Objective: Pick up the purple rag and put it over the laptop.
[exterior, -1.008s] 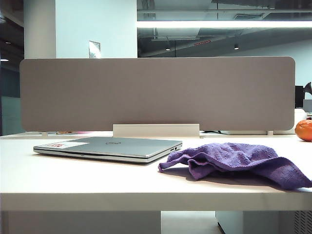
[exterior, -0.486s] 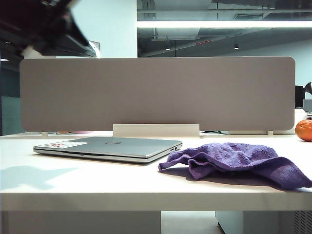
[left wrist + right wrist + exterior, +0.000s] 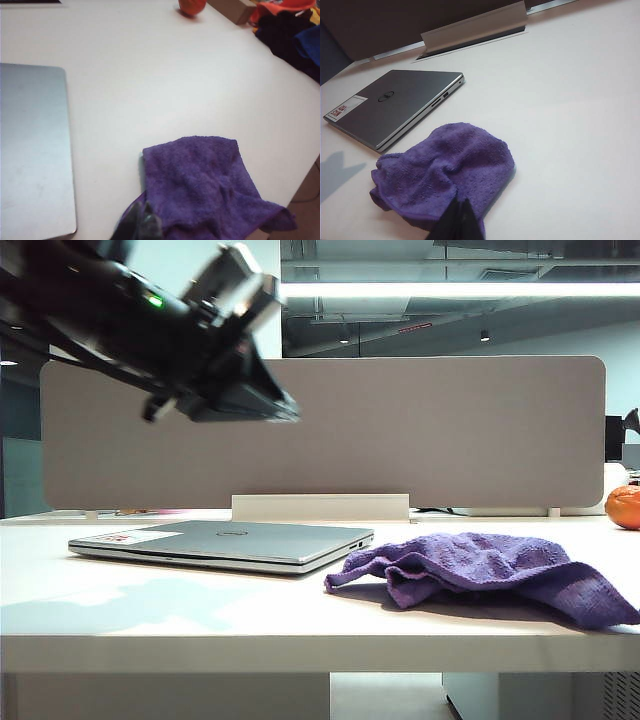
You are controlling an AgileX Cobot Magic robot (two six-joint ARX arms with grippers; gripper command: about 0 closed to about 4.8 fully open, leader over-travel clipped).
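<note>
On the white table [image 3: 150, 625] I count one laptop, one rag and one orange, with two arms in play, though only one of them shows from the front.

Farthest left and high up, the left gripper [image 3: 285, 412] hangs in the air above the laptop [image 3: 225, 543], well clear of the lid, its dark fingers pressed together with nothing between them. In its own wrist view the same pinched tips [image 3: 142, 225] sit over the near edge of the rag. A soft shadow of the arm lies across the tabletop in front of the laptop.

The single laptop is closed and flat, silver-grey, with one small dark logo on the lid and one white-and-red sticker [image 3: 118, 537] at its far left corner.

Just right of it lies the one purple rag [image 3: 490, 570], crumpled into a loose heap, its left tip close to the laptop's side edge, whether touching I cannot tell.

At the far right edge sits one orange fruit [image 3: 624, 507], well apart from the rag.

The right gripper [image 3: 457, 222] shows only in its wrist view, its tips drawn together and empty, above the rag.
</note>
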